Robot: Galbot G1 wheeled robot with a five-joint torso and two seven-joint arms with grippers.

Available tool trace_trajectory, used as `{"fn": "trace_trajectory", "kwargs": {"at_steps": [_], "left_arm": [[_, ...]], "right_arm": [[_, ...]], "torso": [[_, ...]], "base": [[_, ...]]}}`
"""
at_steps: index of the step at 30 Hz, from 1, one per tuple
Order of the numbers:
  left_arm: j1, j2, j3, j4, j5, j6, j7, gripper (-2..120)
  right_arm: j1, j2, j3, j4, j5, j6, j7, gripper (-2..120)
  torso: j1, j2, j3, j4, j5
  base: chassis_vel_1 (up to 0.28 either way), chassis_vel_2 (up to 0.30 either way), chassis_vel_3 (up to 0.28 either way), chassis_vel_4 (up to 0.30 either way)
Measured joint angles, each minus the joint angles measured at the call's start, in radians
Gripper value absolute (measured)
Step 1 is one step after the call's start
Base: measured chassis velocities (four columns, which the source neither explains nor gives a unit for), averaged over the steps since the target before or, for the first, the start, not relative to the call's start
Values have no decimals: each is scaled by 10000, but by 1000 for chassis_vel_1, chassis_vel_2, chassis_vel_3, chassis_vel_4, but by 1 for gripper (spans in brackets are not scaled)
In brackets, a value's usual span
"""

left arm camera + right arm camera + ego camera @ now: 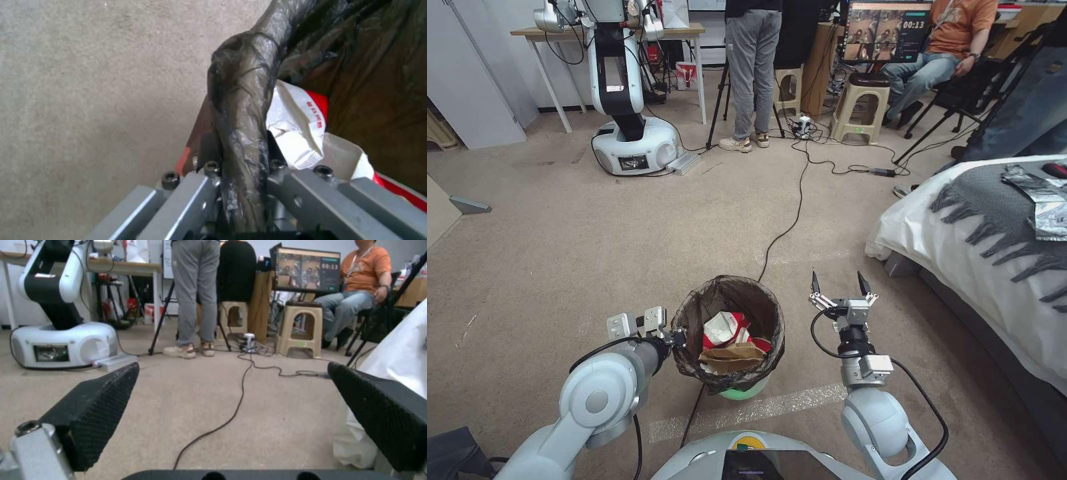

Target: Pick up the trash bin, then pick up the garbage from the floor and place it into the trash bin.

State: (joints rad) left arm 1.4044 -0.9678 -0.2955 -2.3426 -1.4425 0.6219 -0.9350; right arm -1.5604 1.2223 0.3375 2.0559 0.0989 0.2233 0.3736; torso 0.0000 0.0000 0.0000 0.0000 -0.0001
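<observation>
At lower centre of the head view, the left gripper (679, 337) is clenched on the bag-lined rim of the trash bin (728, 293), which holds red-and-white packets (725, 328) and a brown paper bag (732, 357). The right gripper (840, 285), just right of it, is spread wide and holds nothing.

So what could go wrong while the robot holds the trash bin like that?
The left hand pinches just the bag-covered rim of the trash bin, on one side, so the bin might tilt or slip, or the thin bag might tear. The garbage inside is piled fairly high and might spill if it tips. A black cable runs across the floor to the bin and under it, so it could snag. The right hand waits open beside it.
</observation>
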Motion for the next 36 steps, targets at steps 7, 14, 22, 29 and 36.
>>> {"fn": "trace_trajectory", "kwargs": {"at_steps": [7, 14, 22, 29, 36], "left_arm": [[-736, -95, 280, 674, -214, 67, -98, 2], [-1000, -162, 395, 1207, -222, 121, -64, 2], [-1191, -366, 545, 1685, -39, 136, -4, 2], [-1191, -468, 550, 1837, 84, 231, 53, 2], [-1198, -531, 547, 1847, 78, 309, 58, 7]], "right_arm": [[0, 89, -14, 5, -40, -1, 16, 100], [26, 81, -18, 6, -36, -2, 30, 100], [116, 68, -92, -54, -5, -3, 35, 100], [184, 20, -200, -141, 9, -2, 38, 100], [249, 10, -239, -178, 34, 2, 41, 100]], "torso": [[0, 0, 0, -2, 0], [0, 0, 0, 1, 0], [0, 0, 0, 0, 0], [0, 0, 0, 0, 1], [0, 0, 0, -1, 1]], "base": [[0, 0, 0, 0], [0, 0, 0, 0], [0, 0, 0, 0], [0, 0, 0, 0], [0, 0, 0, 0]]}}
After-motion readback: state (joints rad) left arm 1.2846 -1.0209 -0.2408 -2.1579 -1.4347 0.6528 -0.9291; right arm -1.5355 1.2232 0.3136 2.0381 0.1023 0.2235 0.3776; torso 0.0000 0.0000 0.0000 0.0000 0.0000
